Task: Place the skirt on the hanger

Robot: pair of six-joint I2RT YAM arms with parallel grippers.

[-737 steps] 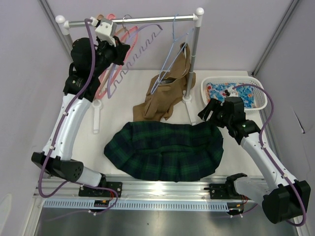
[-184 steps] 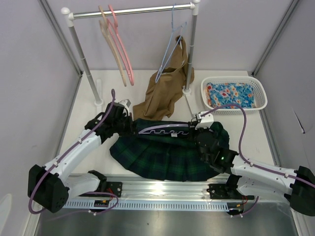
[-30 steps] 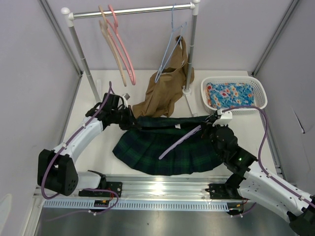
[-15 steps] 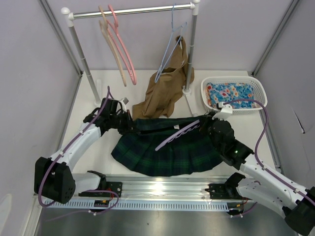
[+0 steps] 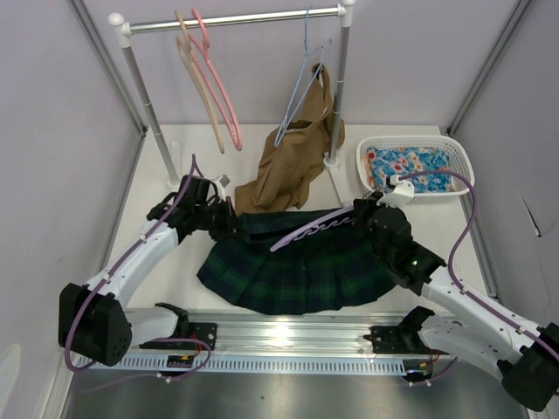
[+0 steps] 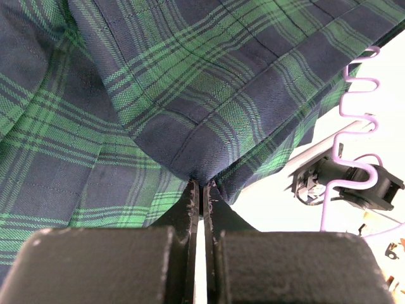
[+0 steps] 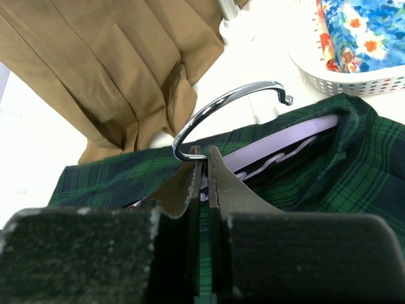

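Note:
The dark green and navy plaid skirt (image 5: 301,266) lies spread on the table between the arms. My left gripper (image 5: 229,224) is shut on a pinch of the skirt (image 6: 158,95) at its left waistband corner; the fingers (image 6: 190,199) meet on the fabric. The lavender hanger (image 5: 306,229) slants across the skirt's back edge. My right gripper (image 7: 201,152) is shut on the hanger at the base of its chrome hook (image 7: 221,107), at the skirt's right end (image 5: 361,209). One lavender arm (image 7: 285,140) runs under a fold of the skirt (image 7: 329,183).
A tan garment (image 5: 293,166) on a thin blue hanger (image 5: 301,87) drapes from the rail (image 5: 236,17) down to the table just behind the skirt. Pink and tan hangers (image 5: 210,78) hang at the left. A white basket (image 5: 419,144) with floral cloth stands at the back right.
The right gripper has shut on the hanger and has barely moved; its free end swung up and left. The left gripper came down from the rail and shut on the skirt's waistband.

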